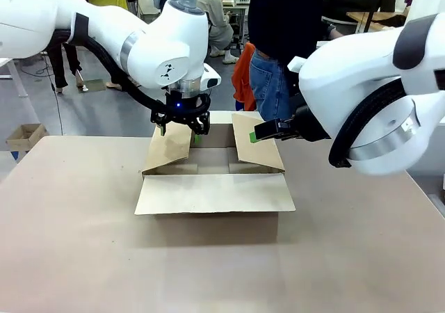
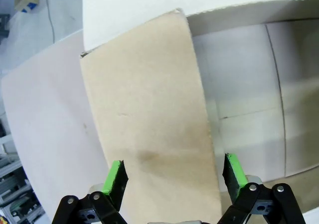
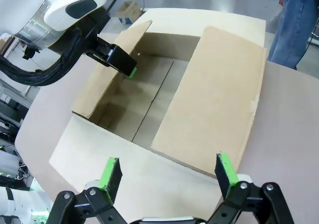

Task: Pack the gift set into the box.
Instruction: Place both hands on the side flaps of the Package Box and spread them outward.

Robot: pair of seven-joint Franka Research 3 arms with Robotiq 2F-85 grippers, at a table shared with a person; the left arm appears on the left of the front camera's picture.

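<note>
The box (image 1: 208,227) stands open in the middle of the table, its inside bare, with its flaps spread: the front one lies flat and the side ones slope up. My left gripper (image 1: 179,131) hangs open over the left flap (image 2: 149,109), one green fingertip on each side of its width (image 2: 174,178). My right gripper (image 1: 256,133) is open at the right flap (image 3: 214,94), which lies ahead of its spread fingers (image 3: 168,170). The left gripper (image 3: 124,64) also appears over the left flap in the right wrist view. The gift set is out of view.
A person in jeans (image 1: 268,83) stands at the far side of the table behind the box. A small carton (image 1: 24,135) sits on the floor to the left. Bare table (image 1: 76,243) lies in front of and beside the box.
</note>
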